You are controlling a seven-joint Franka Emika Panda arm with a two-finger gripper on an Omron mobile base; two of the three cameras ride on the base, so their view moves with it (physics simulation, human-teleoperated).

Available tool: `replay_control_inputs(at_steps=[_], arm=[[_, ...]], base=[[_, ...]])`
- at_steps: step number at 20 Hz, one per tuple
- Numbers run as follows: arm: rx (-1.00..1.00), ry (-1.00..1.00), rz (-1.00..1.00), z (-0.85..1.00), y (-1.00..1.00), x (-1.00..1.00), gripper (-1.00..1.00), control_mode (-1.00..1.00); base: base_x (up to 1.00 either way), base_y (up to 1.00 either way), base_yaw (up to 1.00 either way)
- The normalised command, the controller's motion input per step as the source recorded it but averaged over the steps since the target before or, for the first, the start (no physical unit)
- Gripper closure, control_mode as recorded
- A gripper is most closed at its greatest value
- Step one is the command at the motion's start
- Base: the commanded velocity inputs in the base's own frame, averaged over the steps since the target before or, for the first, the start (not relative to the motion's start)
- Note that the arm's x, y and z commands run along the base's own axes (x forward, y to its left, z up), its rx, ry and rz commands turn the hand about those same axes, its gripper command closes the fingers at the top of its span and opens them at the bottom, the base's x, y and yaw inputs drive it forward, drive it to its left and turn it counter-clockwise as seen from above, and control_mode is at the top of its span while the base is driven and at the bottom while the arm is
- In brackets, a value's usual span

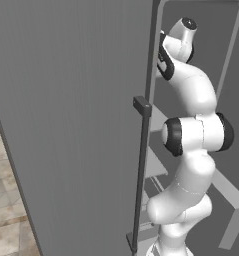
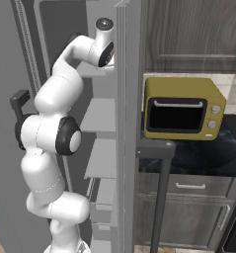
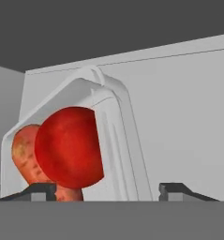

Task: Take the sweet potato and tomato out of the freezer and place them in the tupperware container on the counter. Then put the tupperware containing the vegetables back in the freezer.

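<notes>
Tupperware container (image 3: 115, 140) with both veggies was seen sitting on a pale freezer (image 1: 66, 125) shelf, gripper (image 3: 106, 190) let go.

Tomato (image 3: 69, 147) and sweet potato (image 3: 25, 157) were packed side by side inside the white tray, tomato in front, probably so everything could be stored in one go. The fingertips (image 3: 38, 190) were spread wide with nothing pinched between them, the tray's rim lying just ahead, between them. In both base views the arm was reached deep into the open freezer, and the yellow microwave (image 2: 182, 108) was on the counter (image 2: 208, 153).
</notes>
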Motion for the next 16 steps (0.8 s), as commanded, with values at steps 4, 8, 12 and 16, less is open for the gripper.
replay_control_inputs(at_steps=[4, 8, 12, 16], arm=[[0.00, -0.11, 0.00, 0.02, 0.05, -0.08, -1.00, -1.00], [0.00, -0.21, 0.00, 0.05, 0.13, -0.50, -1.00, -1.00], [0.00, -0.24, 0.00, 0.00, 0.04, -0.55, -1.00, -1.00], [0.00, -0.26, 0.00, 0.00, 0.04, -0.70, -1.00, -1.00]], base=[[0.00, 0.00, 0.00], [0.00, 0.00, 0.00], [0.00, 0.00, 0.00], [0.00, 0.00, 0.00]])
